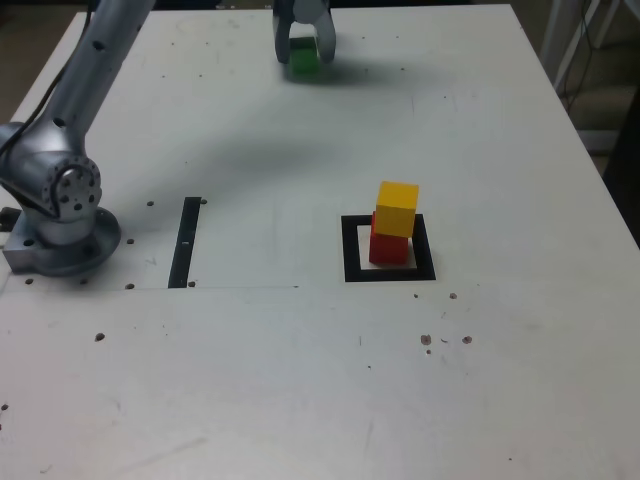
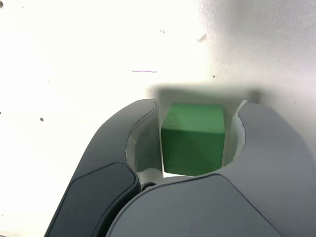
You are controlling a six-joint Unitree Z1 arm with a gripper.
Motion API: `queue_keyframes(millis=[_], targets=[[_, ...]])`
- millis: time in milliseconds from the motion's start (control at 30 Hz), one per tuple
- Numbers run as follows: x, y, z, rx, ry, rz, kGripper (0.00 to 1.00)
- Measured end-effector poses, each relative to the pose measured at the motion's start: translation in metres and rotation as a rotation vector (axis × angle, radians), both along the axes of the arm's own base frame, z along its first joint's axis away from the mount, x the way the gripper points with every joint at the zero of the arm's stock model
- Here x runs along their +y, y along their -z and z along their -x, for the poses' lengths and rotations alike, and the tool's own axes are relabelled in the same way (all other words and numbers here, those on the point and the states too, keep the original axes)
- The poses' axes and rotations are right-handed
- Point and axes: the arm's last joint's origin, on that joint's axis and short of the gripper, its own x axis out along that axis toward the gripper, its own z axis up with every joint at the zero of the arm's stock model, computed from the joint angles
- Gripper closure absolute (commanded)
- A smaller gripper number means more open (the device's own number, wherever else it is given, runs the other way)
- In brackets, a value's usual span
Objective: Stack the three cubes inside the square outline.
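In the exterior view, the white desk (image 1: 300,400) fills nearly the whole frame. The arm's grey base (image 1: 60,215) sits at the middle left, and its link rises out past the upper left of the frame. At the top centre the gripper (image 1: 304,52) comes down with its fingers (image 1: 283,45) on either side of the green cube (image 1: 303,58), which sits on the desk close to the far edge. The picture is soft there, so whether the fingers actually press the cube cannot be told from this view. In the right-centre of the frame lies the square outline (image 1: 389,273), and inside it stands the red cube (image 1: 389,246) with the yellow cube (image 1: 397,208) stacked on top, turned a little against the one below. A thin black strip (image 1: 186,243) lies on the desk at the centre left, near the base and well apart from the outline.

In the wrist view, the green cube (image 2: 194,138) sits in the middle of the frame between the two dark grey fingers (image 2: 123,148). They are narrowed around it; a slim pale gap seems to remain on each side, so a firm hold cannot be confirmed. Beyond them is bare white desk (image 2: 89,49) with a few small specks.
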Motion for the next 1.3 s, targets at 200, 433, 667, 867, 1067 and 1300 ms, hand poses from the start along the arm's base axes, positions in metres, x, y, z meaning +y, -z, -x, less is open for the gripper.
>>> queue_keyframes(millis=[200,433,667,867,1067,1300], targets=[[-0.002,-0.001,0.0,-0.011,-0.002,0.022,0.66],[-0.003,-0.004,-0.002,-0.049,-0.004,0.045,0.7],[-0.018,-0.032,-0.015,-0.081,0.036,0.017,0.75],[-0.051,-0.075,-0.027,-0.114,0.108,-0.036,0.75],[-0.107,-0.108,-0.046,-0.125,0.198,-0.068,0.75],[-0.171,-0.134,-0.05,-0.138,0.27,-0.072,0.75]])
